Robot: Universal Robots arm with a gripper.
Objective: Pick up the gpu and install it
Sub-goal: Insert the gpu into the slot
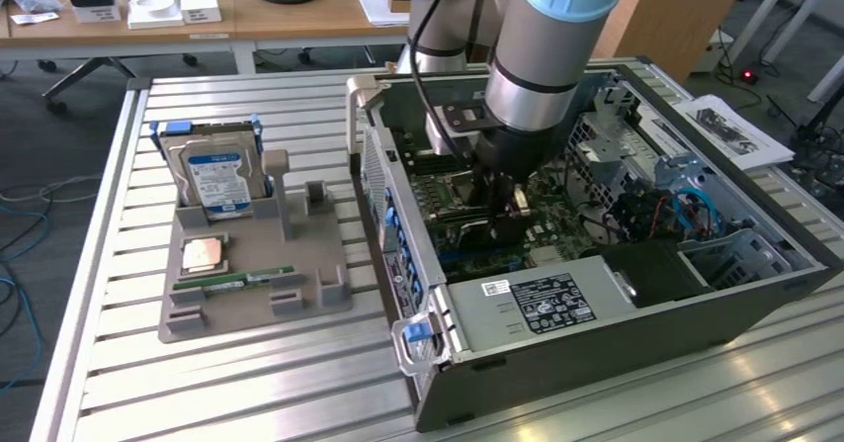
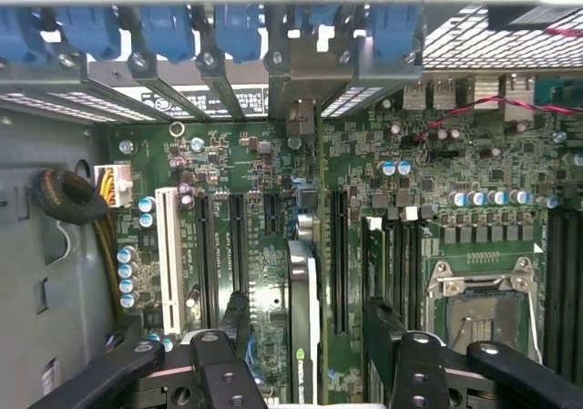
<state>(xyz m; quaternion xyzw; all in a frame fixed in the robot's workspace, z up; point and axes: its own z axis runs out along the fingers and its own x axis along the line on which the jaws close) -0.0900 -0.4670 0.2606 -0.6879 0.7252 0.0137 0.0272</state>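
Hand (image 2: pixel 305 359) released, fingers (image 2: pixel 232 322) spread either side of the card (image 2: pixel 303 309), which stands on edge in a motherboard (image 2: pixel 410 190) slot inside the case (image 1: pixel 620 338).

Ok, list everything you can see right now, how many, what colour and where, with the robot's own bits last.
computer case: one, grey, open, on the slatted table's exterior-view right.
motherboard: one, green, inside the case.
gpu: one, dark, standing on edge in a motherboard slot, between the fingers.
slot brackets: a row, blue, along the case's rear edge.
hard drive: one, silver with blue label, upright in the parts holder.
parts holder: one, grey, on the table's exterior-view left.
memory stick: one, green, flat on the holder.
slatted table: one, silver.
arm: one, grey and light blue, reaching into the case.
gripper: one, black, open around the gpu.
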